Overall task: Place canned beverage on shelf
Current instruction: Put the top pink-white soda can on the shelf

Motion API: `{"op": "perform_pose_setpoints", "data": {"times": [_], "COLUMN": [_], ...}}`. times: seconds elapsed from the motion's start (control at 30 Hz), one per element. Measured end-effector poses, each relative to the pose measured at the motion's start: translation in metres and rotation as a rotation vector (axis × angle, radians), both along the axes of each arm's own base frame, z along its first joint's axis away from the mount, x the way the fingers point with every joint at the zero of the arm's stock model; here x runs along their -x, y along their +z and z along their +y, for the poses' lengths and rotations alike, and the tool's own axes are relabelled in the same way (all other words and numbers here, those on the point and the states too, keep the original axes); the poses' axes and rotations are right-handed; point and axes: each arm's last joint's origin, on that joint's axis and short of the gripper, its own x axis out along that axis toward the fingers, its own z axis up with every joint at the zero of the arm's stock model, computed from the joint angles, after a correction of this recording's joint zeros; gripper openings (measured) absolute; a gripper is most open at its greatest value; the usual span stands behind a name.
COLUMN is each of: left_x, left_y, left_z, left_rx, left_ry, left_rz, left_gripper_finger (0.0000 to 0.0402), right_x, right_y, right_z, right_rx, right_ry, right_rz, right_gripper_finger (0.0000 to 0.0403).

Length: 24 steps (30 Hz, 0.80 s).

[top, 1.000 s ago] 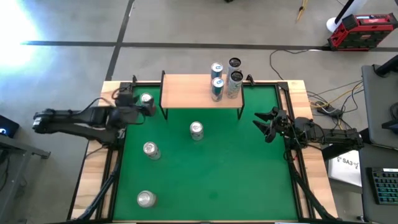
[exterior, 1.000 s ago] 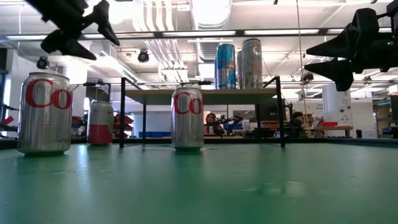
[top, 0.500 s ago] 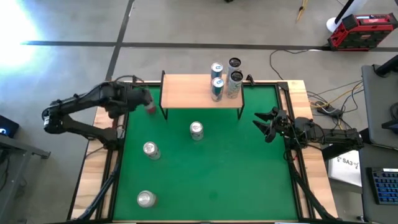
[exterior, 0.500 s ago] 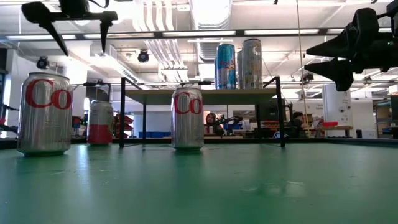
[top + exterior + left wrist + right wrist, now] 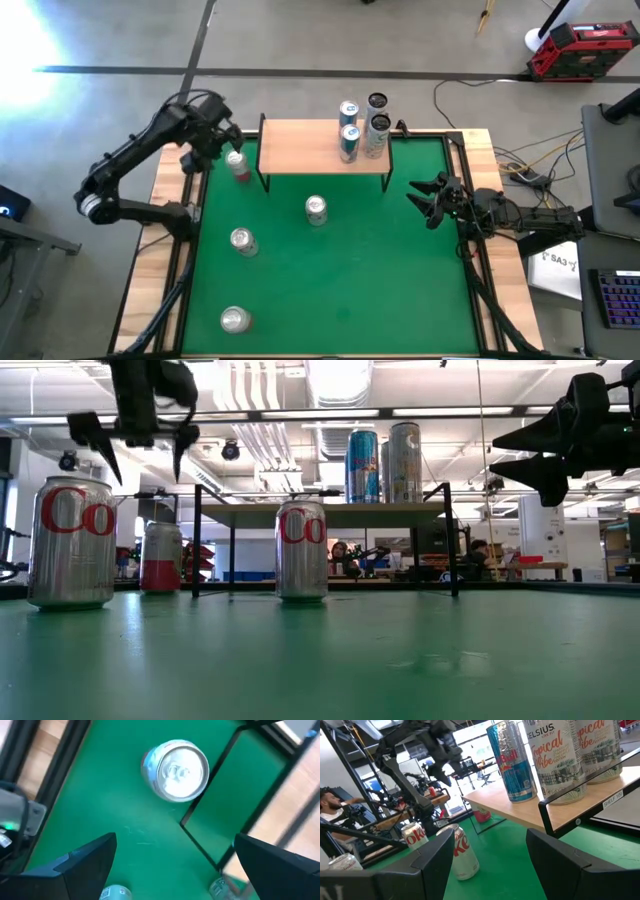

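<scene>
Left gripper, fingers spread and empty, hangs directly above upright red-and-silver can standing beside the shelf's left legs; right gripper, parted, far off

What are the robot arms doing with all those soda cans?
They are putting cans on the shelf. The left pincer hangs open right above a red and silver can standing on the green mat beside the shelf's left end, not holding it yet. The right pincer waits open by the mat's right edge. Some tall cans already stand on the shelf.
</scene>
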Motion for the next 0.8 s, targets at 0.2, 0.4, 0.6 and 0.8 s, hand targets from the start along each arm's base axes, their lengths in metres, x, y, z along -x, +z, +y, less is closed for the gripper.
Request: {"op": "perform_pose_setpoints", "data": {"times": [0.2, 0.4, 0.6, 0.8], "left_x": [-0.004, -0.017, -0.022, -0.019], "left_y": [-0.025, -0.048, -0.061, -0.072], "left_z": [0.033, 0.052, 0.059, 0.056], "left_rx": [0.114, 0.180, 0.208, 0.171], "left_ry": [0.029, 0.092, 0.155, 0.185], "left_rz": [0.000, 0.036, 0.048, 0.069], "left_gripper_finger": [0.0389, 0.0389, 0.0389, 0.0372], "right_x": [0.000, 0.000, 0.000, 0.000], "right_y": [0.000, 0.000, 0.000, 0.000], "right_z": [0.000, 0.000, 0.000, 0.000], "right_rx": [0.000, 0.000, 0.000, 0.000], "right_ry": [0.000, 0.000, 0.000, 0.000], "right_rz": [0.000, 0.000, 0.000, 0.000], "right_gripper_finger": [0.0238, 0.0238, 0.0238, 0.0238]}}
